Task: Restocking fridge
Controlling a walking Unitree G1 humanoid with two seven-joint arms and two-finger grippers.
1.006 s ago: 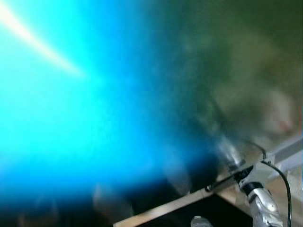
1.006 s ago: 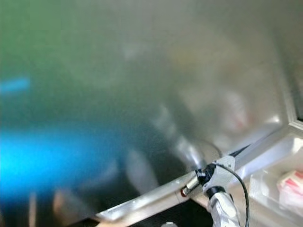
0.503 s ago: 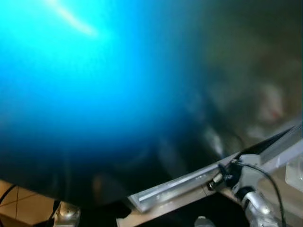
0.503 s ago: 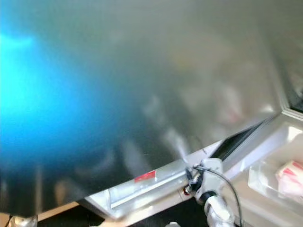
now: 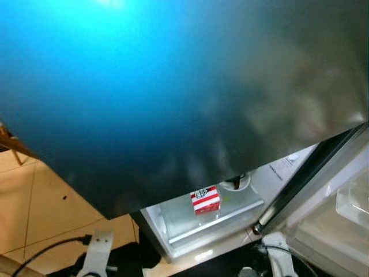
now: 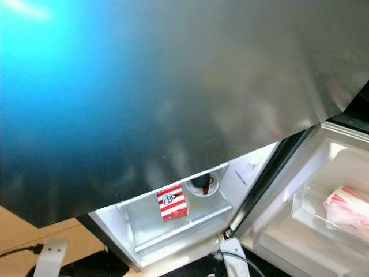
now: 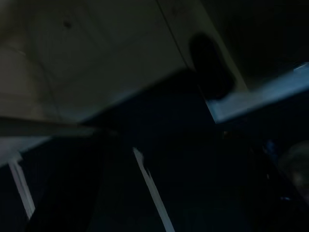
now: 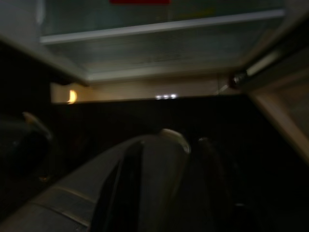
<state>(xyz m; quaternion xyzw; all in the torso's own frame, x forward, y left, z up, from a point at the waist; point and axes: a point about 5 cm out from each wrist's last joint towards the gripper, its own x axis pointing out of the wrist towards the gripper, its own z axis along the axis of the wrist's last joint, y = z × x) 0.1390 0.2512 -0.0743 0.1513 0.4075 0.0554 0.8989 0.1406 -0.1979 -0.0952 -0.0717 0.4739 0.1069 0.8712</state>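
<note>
Wide open already: no need to swing the grey steel fridge door [image 6: 173, 86] wider, clear of the red-striped carton [image 6: 172, 202]; could not tell the hold of left gripper [image 7: 211, 72] or right gripper [image 8: 186, 145].

The fridge door [image 5: 173, 86] is a dark brushed grey with a big bright cyan-blue glare across its left part. On the glass shelf [image 6: 173, 228] inside the fridge sits a little carton [image 6: 172, 202] with red and white stripes. The fridge inside [image 6: 334, 173] is white, and the pack [image 6: 349, 206] in its clear drawer looks red and white too. The floor [image 5: 34, 202] is tan tile with a black cable [image 5: 46, 248] across it.
</note>
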